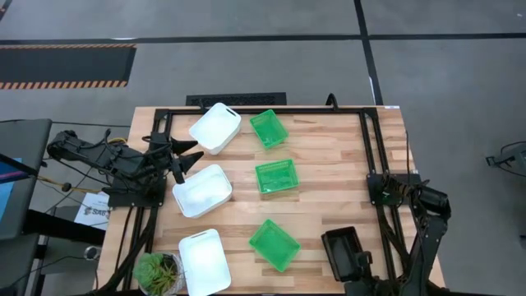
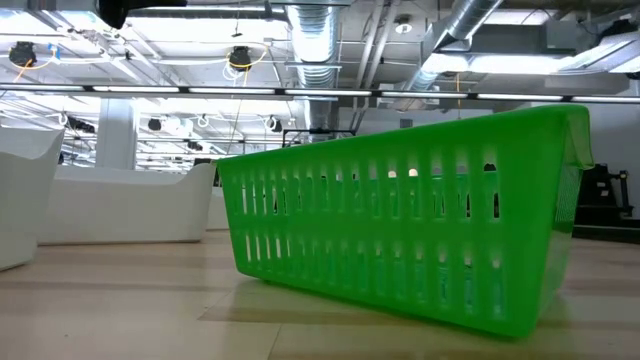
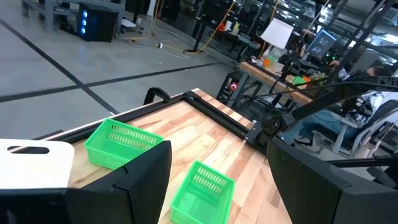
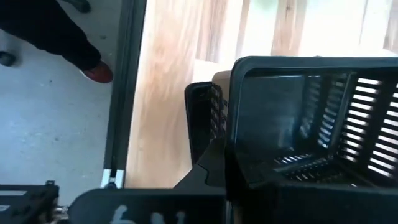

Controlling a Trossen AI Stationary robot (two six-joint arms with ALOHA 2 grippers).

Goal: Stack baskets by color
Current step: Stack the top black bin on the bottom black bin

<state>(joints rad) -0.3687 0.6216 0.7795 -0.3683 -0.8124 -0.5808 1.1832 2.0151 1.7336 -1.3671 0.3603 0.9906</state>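
Baskets lay spread over the tabletop in the high view: three white baskets down the left side, three green baskets down the middle, and one black stack near the right front corner, apparently already gathered by colour. The left gripper hovered with fingers spread between two white ones, idle high above the table. In the low view one green basket filled the frame. The left wrist view showed two green baskets. The right wrist view showed the right gripper clenched on the black basket wall.
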